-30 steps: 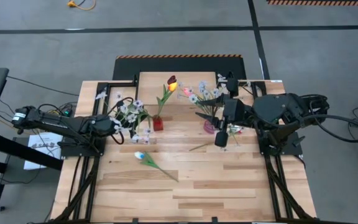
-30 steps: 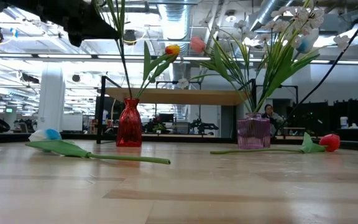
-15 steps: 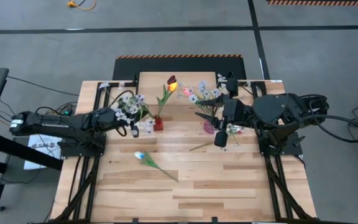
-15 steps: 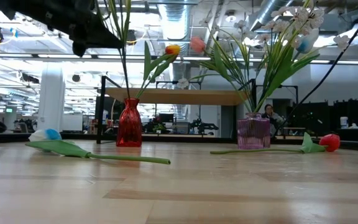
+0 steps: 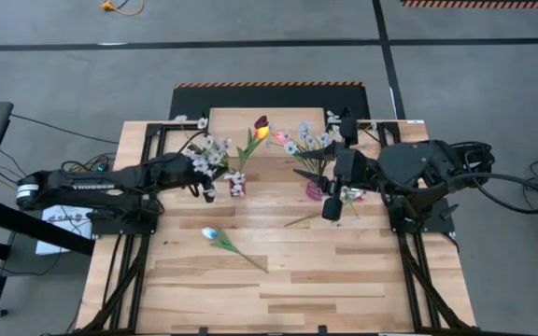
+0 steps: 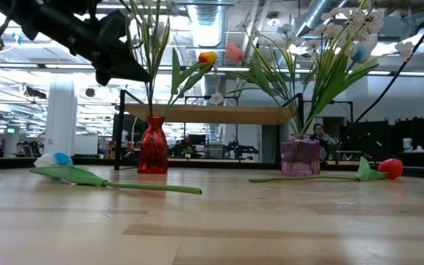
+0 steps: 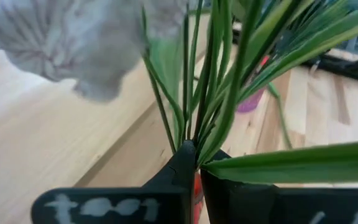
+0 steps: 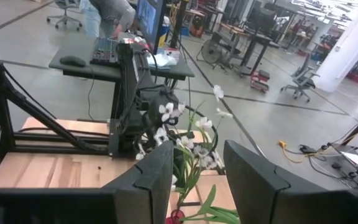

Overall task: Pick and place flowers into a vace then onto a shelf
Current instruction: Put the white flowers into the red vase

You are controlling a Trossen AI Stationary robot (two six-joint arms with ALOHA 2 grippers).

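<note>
1. Two vases stand on the table (image 5: pixel 278 280): a red vase (image 6: pixel 152 145) and a pink vase (image 6: pixel 300 154), both toward the back, in front of the shelf (image 6: pixel 205 114).
2. The left hand (image 5: pixel 205 187) is shut tight on a spray of white blossoms (image 5: pixel 215 151); in the left wrist view its fingers (image 7: pixel 182 171) pinch the thin green stems together.
3. From above, that spray sits over and just beside the red vase, which already carries an orange-red tulip (image 6: pixel 207 58). Whether the stem ends have entered the vase mouth I cannot tell.
4. The right hand (image 5: pixel 331 211) hangs high above the table, fingers (image 8: pixel 151 177) partly apart with nothing between them.
5. The pink vase is crowded with white sprays and a pink tulip (image 6: pixel 233 52).
6. One white tulip (image 6: pixel 54 159) lies flat on the table left of the red vase, and a red tulip (image 6: pixel 391 168) lies near the pink vase.
</note>
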